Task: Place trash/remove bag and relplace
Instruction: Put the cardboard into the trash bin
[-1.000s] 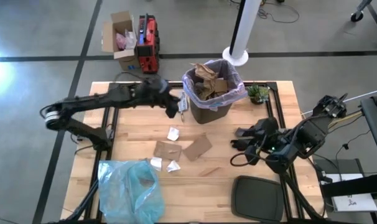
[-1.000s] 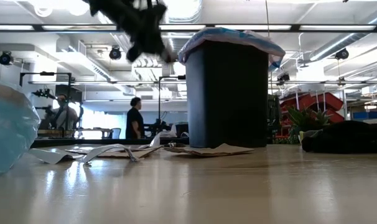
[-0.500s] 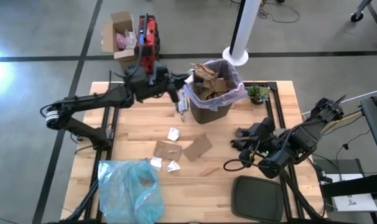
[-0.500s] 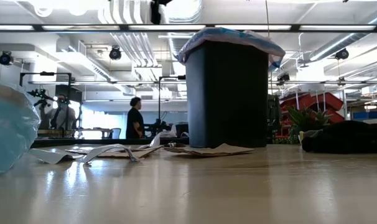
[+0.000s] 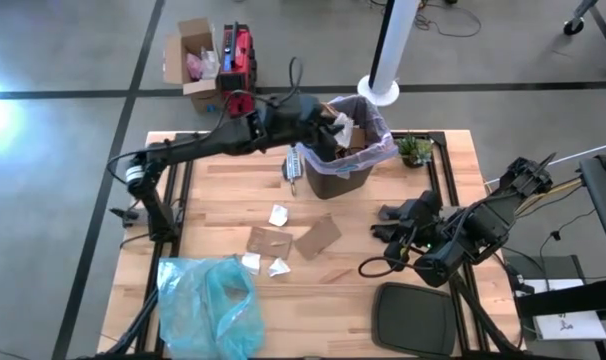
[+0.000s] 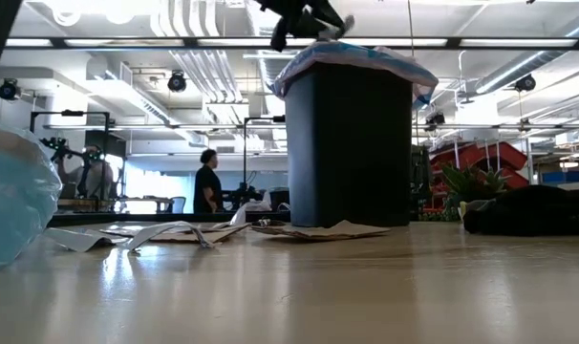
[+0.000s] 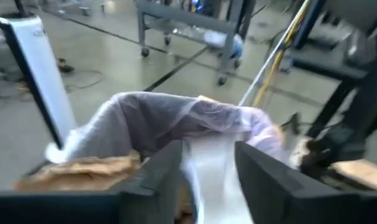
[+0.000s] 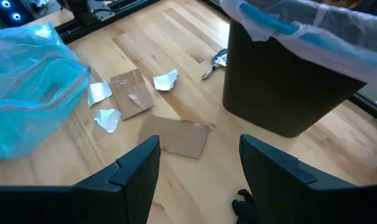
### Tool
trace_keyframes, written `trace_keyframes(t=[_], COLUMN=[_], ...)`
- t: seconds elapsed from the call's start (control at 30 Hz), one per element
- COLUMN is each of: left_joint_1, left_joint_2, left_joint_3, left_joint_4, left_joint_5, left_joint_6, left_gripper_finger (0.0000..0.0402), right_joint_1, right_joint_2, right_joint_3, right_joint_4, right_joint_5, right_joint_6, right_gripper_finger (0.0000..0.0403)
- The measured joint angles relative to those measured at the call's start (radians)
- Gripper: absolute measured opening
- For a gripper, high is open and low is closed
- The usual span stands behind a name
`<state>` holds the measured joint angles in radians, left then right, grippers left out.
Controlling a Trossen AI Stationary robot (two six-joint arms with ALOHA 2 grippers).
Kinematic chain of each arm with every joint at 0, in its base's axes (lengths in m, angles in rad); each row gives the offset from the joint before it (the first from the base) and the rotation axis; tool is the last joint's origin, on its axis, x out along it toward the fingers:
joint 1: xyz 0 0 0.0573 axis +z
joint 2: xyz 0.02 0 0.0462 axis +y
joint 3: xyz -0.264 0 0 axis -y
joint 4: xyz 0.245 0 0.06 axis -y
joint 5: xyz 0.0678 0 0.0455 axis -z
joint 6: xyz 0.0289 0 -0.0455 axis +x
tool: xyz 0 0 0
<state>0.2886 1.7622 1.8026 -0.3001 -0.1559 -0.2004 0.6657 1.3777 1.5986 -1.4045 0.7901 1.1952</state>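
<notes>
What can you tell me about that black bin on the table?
The black bin stands upright on the wooden table, near its far edge. It looks like smooth dark plastic, tapering slightly downward. A thin lavender-pink bag with blue drawstring lines it, folded over the rim. Brown cardboard scraps fill its top. The left gripper hangs over the opening, holding a white paper piece.

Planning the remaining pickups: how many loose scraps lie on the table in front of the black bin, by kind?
White paper bits: 3
Brown cardboard pieces: 2
Total: 5
</notes>
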Motion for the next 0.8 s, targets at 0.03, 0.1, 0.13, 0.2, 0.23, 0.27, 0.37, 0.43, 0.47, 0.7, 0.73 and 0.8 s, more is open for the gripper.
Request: trace_keyframes(t=[0.03, 0.1, 0.13, 0.2, 0.23, 0.27, 0.37, 0.43, 0.47, 0.7, 0.73, 0.8], left_joint_1=[0.0, 0.0, 0.0, 0.0, 0.0, 0.0, 0.0, 0.0, 0.0, 0.002, 0.002, 0.002], left_joint_2=[0.016, 0.038, 0.045, 0.052, 0.052, 0.052, 0.048, 0.04, 0.031, -0.044, -0.063, -0.113], left_joint_3=[0.031, 0.085, 0.11, 0.161, 0.184, 0.205, 0.271, 0.308, 0.322, 0.222, 0.182, 0.09], left_joint_4=[-0.027, -0.08, -0.106, -0.179, -0.22, -0.256, -0.402, -0.509, -0.559, -0.807, -0.803, -0.786], left_joint_5=[-0.014, -0.015, -0.013, -0.011, -0.011, -0.011, -0.01, 0.004, 0.017, -0.008, -0.016, -0.017], left_joint_6=[0.023, 0.085, 0.122, 0.2, 0.233, 0.255, 0.27, 0.27, 0.27, 0.263, 0.261, 0.258], left_gripper_finger=[0.014, 0.0171, 0.0185, 0.0211, 0.0222, 0.0232, 0.0251, 0.0254, 0.0254, 0.0238, 0.0236, 0.0236], right_joint_1=[0.001, 0.003, 0.004, 0.004, 0.004, 0.004, 0.006, 0.01, 0.012, 0.02, 0.02, 0.02], right_joint_2=[0.0, 0.0, 0.0, 0.0, 0.0, 0.0, 0.0, 0.005, 0.006, 0.015, 0.019, 0.028], right_joint_3=[0.0, 0.0, 0.0, 0.0, 0.0, 0.0, 0.0, 0.0, 0.0, -0.001, -0.002, -0.002], right_joint_4=[0.001, 0.002, 0.002, 0.002, 0.002, 0.002, 0.003, 0.003, 0.004, 0.008, 0.008, 0.008], right_joint_5=[-0.005, -0.008, -0.008, -0.008, -0.011, -0.012, -0.013, -0.014, -0.015, -0.036, -0.038, -0.038], right_joint_6=[0.001, 0.0, -0.001, -0.002, -0.002, -0.002, -0.001, 0.001, -0.001, 0.0, 0.001, 0.002], right_gripper_finger=[0.0206, 0.0206, 0.0206, 0.0206, 0.0206, 0.0206, 0.0206, 0.0206, 0.0206, 0.0206, 0.0206, 0.0206])
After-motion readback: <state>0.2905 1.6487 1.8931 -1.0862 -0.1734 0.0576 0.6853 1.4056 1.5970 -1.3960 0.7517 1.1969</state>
